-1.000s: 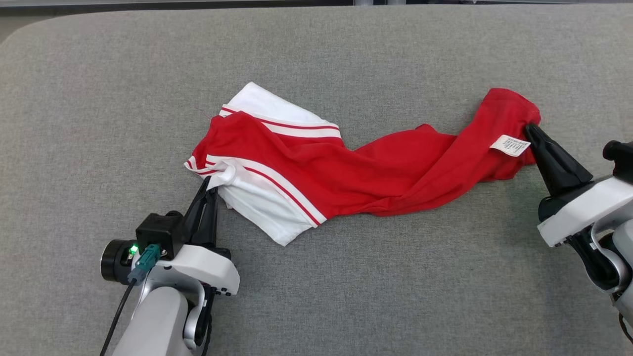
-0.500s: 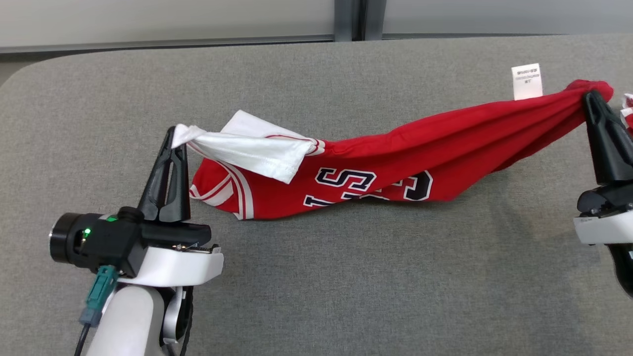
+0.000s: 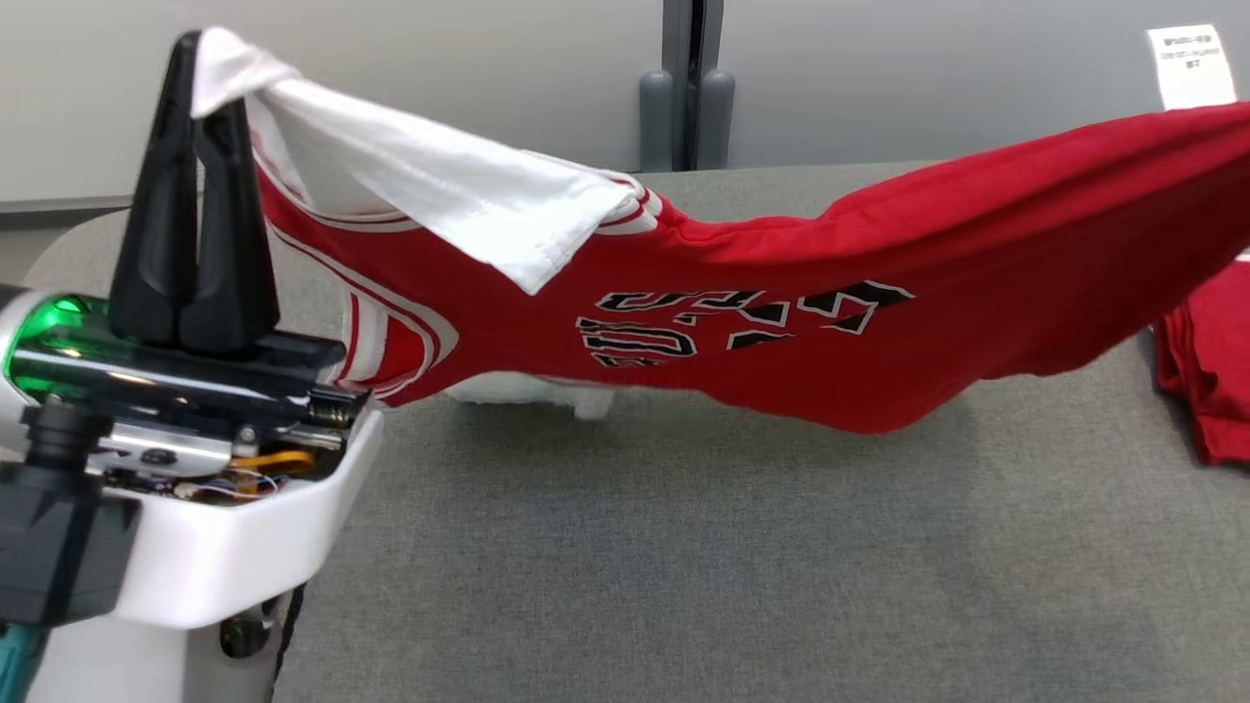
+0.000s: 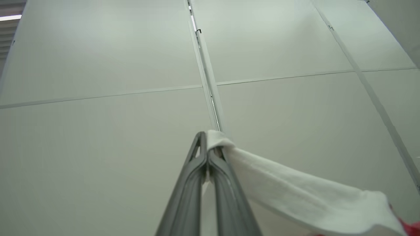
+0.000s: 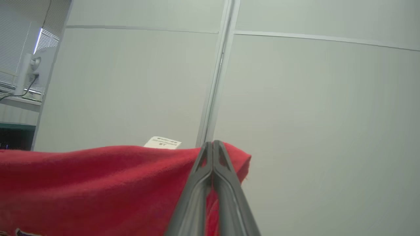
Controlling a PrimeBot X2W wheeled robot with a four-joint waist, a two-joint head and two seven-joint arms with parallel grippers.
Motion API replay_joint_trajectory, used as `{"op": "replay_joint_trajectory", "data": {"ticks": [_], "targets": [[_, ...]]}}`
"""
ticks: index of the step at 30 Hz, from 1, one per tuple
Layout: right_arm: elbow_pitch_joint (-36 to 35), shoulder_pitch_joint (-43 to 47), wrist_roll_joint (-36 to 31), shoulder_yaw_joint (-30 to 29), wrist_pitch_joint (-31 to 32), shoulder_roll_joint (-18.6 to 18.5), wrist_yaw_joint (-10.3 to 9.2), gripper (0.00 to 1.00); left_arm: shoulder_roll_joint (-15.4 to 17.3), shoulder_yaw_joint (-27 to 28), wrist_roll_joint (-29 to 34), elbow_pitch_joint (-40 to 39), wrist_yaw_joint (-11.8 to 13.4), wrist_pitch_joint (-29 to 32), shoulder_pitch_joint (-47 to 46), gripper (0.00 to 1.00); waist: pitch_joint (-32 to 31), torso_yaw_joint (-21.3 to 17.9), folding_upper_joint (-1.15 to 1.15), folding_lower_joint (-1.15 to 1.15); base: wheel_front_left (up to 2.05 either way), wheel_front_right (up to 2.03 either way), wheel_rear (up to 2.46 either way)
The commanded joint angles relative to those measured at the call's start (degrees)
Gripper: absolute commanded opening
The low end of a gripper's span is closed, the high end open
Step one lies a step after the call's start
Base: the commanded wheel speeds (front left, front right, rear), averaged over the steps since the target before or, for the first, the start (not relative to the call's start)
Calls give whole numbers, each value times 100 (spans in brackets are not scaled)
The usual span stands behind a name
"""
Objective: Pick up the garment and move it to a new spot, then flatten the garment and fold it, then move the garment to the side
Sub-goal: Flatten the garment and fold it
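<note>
An office-like room: pale panelled partition walls (image 4: 295, 108) beyond the left hand (image 4: 207, 144), slatted window blinds (image 5: 16, 39), and a grey fabric-covered counter (image 3: 684, 547) below it.

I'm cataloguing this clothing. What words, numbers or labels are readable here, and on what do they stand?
Black, white-edged lettering on the red garment: creased and folded over, not readable.
White care label at the garment's right end: printed lines too small to read.

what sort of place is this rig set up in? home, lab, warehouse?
Probably an office or lab test room, not a home: pale partition wall panels with metal seams, a grey fabric-covered table, and window blinds off to one side.
</note>
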Motion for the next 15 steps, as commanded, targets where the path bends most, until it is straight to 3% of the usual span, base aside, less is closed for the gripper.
{"op": "replay_joint_trajectory", "data": {"ticks": [1,8,15], "targets": [[-216,114,-50,-141,124,64,0,0,95,51,80,-136,-50,103,-226,0,-179,-49,0,0,0,0,0],[-613,263,-70,-365,386,243,-1,0,207,52,8,-322,-133,412,-510,0,-365,-126,0,0,0,0,0],[-583,143,26,-342,507,380,-1,0,178,12,-176,-10,-213,507,-745,0,-250,-109,0,0,0,0,0]]}}
